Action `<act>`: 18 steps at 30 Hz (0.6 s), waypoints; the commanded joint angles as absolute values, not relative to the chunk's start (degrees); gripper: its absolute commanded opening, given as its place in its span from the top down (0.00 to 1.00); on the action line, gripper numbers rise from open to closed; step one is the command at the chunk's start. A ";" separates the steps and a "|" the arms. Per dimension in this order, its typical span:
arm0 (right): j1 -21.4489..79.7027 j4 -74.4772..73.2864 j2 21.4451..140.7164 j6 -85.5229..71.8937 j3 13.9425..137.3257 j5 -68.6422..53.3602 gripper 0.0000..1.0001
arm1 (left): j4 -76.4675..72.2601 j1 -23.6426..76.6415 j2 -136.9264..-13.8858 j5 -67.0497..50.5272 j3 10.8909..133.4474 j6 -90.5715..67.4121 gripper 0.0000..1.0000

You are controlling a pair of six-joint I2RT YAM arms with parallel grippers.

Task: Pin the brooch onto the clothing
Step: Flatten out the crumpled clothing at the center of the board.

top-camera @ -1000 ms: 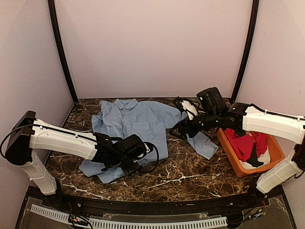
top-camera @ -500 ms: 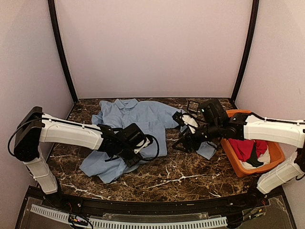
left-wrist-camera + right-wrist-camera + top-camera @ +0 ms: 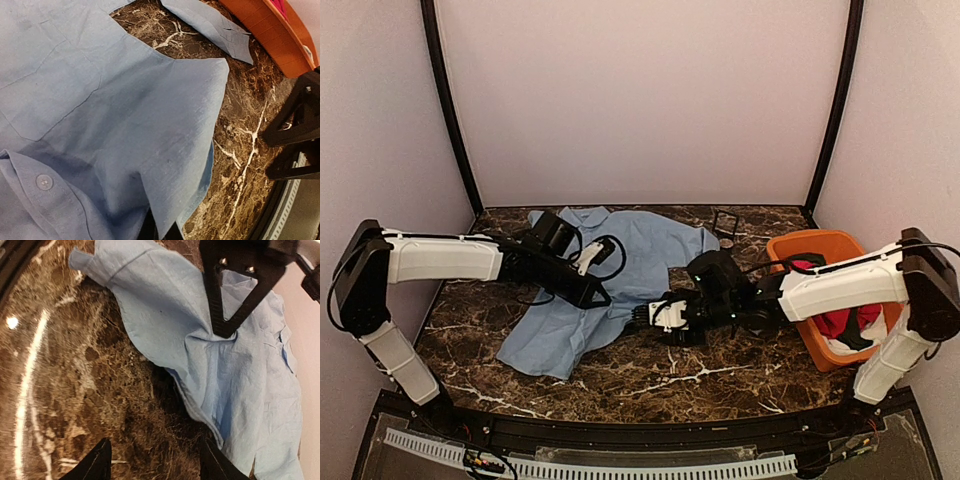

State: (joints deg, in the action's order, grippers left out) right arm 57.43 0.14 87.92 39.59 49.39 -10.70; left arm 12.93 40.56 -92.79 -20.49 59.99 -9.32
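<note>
Clothing (image 3: 645, 255), a light blue shirt, is laid on the bench (image 3: 700, 372) left of centre, with the collar toward the rear wall and the lower part gathered into folds. It is not flat, so no smooth pinning area is presented yet.

A fold of the front panel is pinched by the left claw (image 3: 597, 297), whose jaws are pressed together on the cloth. In the right wrist view the fabric is seen puckered to a point at that grip. This hold is judged to serve for raising and tensioning the panel so that it can be pulled smooth.

The right claw (image 3: 650, 313) is held low over bare bench just beside the shirt's near right edge, with jaws spread and nothing between them. It is judged to be positioned for a second hold on that edge.

The brooch is judged to be the small round object beside the black stand toward the rear wall. An orange basket (image 3: 817, 236) containing a red garment (image 3: 835, 322) is placed at the right, clear of the shirt.
</note>
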 commanded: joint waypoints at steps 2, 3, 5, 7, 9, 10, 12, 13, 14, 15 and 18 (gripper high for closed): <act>60.10 13.27 97.68 52.49 51.21 3.84 0.41 | 9.64 39.06 -93.64 -30.11 58.02 -12.83 0.99; 60.38 15.86 98.49 53.72 50.78 4.04 0.41 | 9.52 38.95 -93.81 -30.35 57.84 -13.05 0.99; 60.54 20.61 99.84 54.75 50.32 4.75 0.40 | 9.17 38.60 -94.05 -31.22 57.71 -13.44 0.99; 60.53 21.50 101.55 55.40 51.16 4.77 0.40 | 8.77 38.25 -94.04 -31.95 57.52 -13.83 0.99; 60.56 22.65 103.72 56.07 52.20 6.20 0.40 | 8.14 37.85 -94.05 -32.82 57.27 -14.35 0.99; 60.56 23.84 105.07 56.46 52.70 7.73 0.41 | 7.62 37.63 -94.14 -33.47 57.15 -14.68 0.99; 60.60 25.97 107.50 56.73 53.67 10.96 0.42 | 7.20 37.34 -94.25 -34.13 57.12 -15.14 0.99; 60.64 26.92 108.43 56.96 53.87 11.48 0.43 | 6.99 37.26 -94.36 -34.29 57.04 -15.35 0.99; 60.62 27.51 109.01 57.22 53.92 11.45 0.44 | 6.47 36.98 -94.38 -34.79 56.95 -15.92 0.99; 60.72 28.29 109.41 57.38 53.84 11.10 0.48 | 5.55 36.77 -94.35 -35.15 56.65 -16.27 0.99; 61.01 28.11 109.11 56.43 53.68 10.30 0.84 | 3.66 35.67 -94.28 -37.03 55.74 -18.21 0.99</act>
